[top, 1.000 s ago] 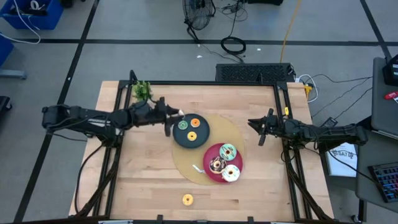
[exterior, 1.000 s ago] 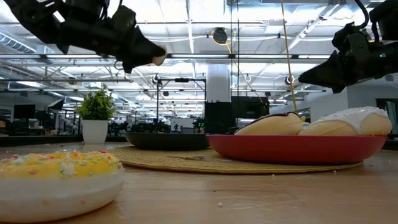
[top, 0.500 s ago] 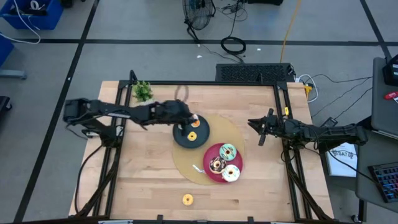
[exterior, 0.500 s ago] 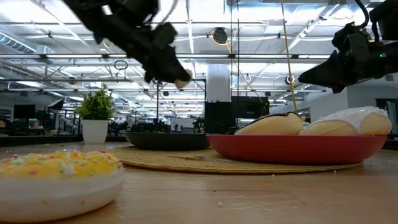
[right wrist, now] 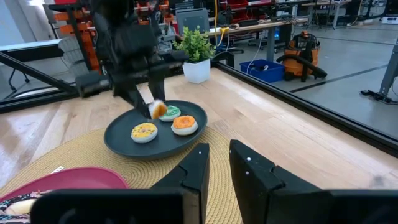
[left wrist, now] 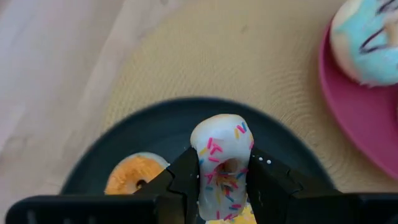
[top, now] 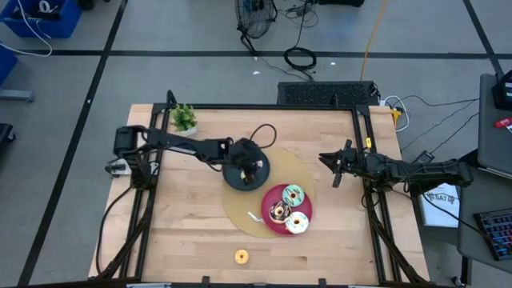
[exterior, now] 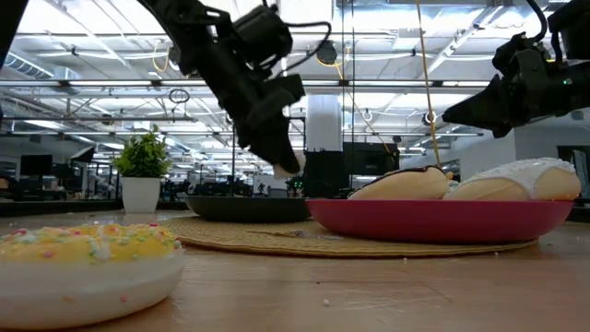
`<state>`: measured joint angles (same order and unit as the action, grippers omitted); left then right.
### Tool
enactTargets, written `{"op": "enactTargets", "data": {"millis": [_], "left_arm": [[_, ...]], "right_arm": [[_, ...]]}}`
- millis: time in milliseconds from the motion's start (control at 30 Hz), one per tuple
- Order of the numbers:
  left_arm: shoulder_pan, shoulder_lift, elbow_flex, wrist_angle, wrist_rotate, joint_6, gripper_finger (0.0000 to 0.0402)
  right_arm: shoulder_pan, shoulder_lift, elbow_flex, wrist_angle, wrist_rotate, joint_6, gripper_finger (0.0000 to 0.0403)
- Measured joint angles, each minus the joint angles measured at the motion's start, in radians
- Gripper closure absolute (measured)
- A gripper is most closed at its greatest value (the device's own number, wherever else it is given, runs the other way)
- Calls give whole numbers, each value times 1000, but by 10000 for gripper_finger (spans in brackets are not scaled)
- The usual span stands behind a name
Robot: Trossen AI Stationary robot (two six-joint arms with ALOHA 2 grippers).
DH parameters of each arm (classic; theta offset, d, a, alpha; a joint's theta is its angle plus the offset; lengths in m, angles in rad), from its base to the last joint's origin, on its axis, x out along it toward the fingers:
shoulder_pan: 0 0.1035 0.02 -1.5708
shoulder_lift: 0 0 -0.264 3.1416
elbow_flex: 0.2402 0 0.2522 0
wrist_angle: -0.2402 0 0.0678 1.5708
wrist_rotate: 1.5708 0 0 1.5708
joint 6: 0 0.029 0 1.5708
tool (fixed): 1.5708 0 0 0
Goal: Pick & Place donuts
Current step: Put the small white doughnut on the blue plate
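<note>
The left claw (left wrist: 222, 186) hangs over the black plate (top: 234, 179), near the centre of the surface (top: 184, 232) in the high view. It holds a pale pink donut (left wrist: 222, 160) with coloured sprinkles between its two fingers, narrow around the ring. In the low view this claw (exterior: 288, 164) points down, just above the plate's rim (exterior: 244, 208).

On the black plate lie three small donuts: an orange one (right wrist: 183, 124), a green one (right wrist: 168, 112) and a yellow one (right wrist: 144, 132). In the left wrist view the orange donut (left wrist: 134, 175) lies beside the held one, on the plate (left wrist: 155, 137).

The red plate (top: 272, 198) stands near the black plate at about 5 o'clock from it. It carries a mint-green donut (top: 292, 194), a brown donut (top: 278, 211) and a white-yellow donut (top: 297, 223). Both plates stand on a round woven mat (top: 298, 168).

One more yellow donut (top: 241, 256) lies alone on the surface at 6 o'clock, well apart from the plates.

The right claw (top: 334, 168) waits at 3 o'clock, above the surface, fingers narrowly apart and holding nothing. A small potted plant (top: 183, 118) stands at 11 o'clock.
</note>
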<state>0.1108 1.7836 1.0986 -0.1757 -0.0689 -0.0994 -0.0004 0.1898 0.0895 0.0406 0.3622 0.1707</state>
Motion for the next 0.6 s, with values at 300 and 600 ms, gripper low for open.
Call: {"op": "enactTargets", "data": {"millis": [300, 600], "left_arm": [[1, 91, 1, 34, 36, -32, 286], [1, 126, 1, 75, 42, -37, 286]], "right_arm": [[0, 0, 0, 0, 0, 0, 348], [0, 0, 0, 0, 0, 0, 348]]}}
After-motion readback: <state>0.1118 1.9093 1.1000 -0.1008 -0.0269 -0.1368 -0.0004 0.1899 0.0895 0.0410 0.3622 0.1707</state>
